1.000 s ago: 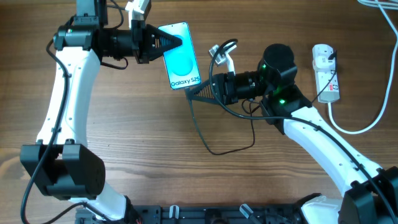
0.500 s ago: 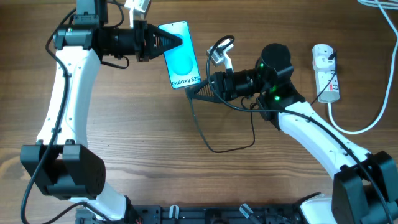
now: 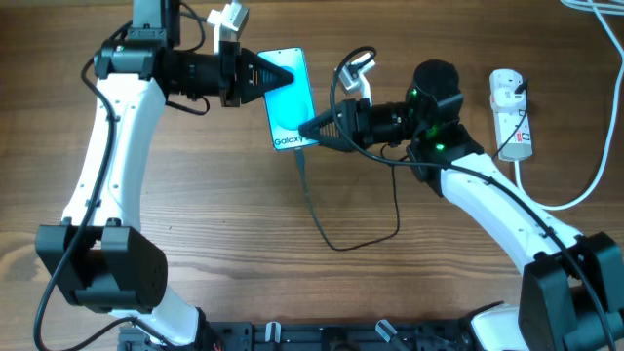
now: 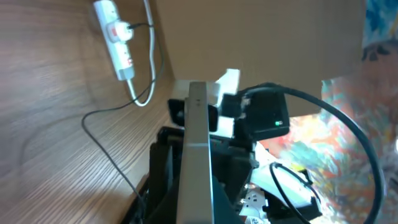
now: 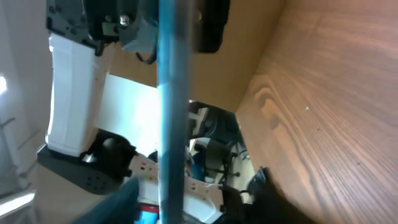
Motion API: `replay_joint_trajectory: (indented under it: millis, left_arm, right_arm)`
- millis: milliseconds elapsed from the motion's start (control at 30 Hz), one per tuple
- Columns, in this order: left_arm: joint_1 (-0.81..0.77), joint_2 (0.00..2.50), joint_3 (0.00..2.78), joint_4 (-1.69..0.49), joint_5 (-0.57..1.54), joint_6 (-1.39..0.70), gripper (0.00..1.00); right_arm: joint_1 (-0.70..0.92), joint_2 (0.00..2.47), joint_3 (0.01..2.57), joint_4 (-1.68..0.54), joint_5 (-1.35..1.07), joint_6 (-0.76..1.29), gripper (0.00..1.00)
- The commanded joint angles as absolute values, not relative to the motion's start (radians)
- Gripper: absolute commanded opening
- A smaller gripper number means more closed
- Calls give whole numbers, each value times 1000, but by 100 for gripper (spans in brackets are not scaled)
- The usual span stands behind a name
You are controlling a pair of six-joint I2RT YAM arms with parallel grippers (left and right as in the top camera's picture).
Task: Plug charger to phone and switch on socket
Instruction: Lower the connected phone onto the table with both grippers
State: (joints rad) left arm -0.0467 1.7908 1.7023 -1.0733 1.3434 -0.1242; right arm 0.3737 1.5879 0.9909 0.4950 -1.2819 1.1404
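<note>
Phone [image 3: 291,97] is held off the table, your left gripper [image 3: 263,76] clamped on its left edge; its long axis runs top to bottom overhead, lower end meeting your right gripper [image 3: 312,129], which is letting go of the charger [image 3: 312,200] tip plugged in there; socket [image 3: 512,112] lies well apart, far right, bare wood between

White links [image 3: 97,156], black joints [image 3: 434,83], green light [image 4: 275,124]
</note>
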Motion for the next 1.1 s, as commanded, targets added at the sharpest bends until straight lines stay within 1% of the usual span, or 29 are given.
replay_joint_trajectory:
  millis: [0,133,200,267,367,467,567,667,733,933,1067]
  left_arm:
    - [-44,1779,1702,-1152,1205,-76,4]
    - [-44,1781,1691,-1214,1104,-26,4]
    - [-44,1782,1645,-1200,1045,-26,4]
    - [-44,1784,1583,-1161,1034,-26,4]
    - [-44,1785,1469,-1046,1034,-34,4]
    - [-44,1807,1382,-948,1026,-46,4]
    - [-44,1878,1335,-862,938,-162,4]
    - [-44,1951,1335,-813,908,-174,4]
    - [-44,2003,1335,-779,826,-224,4]
    - [-73,2096,1335,-704,809,-221,4]
    - [-104,2125,1335,-658,741,-221,4]
  right_arm:
    - [351,1599,1013,451,-1269,1012,79]
    - [327,1599,1013,237,-1220,826,82]
    - [327,1599,1013,60,-1111,707,84]
    - [327,1599,1013,-71,-1000,640,85]
    - [328,1599,1013,-252,-830,569,85]
    - [328,1599,1013,-356,-737,540,85]
    - [328,1599,1013,-417,-688,517,85]
    - [328,1599,1013,-431,-688,498,85]
    - [328,1599,1013,-436,-688,496,85]
    - [328,1599,1013,-436,-676,496,85]
    - [328,1599,1013,-439,-676,496,85]
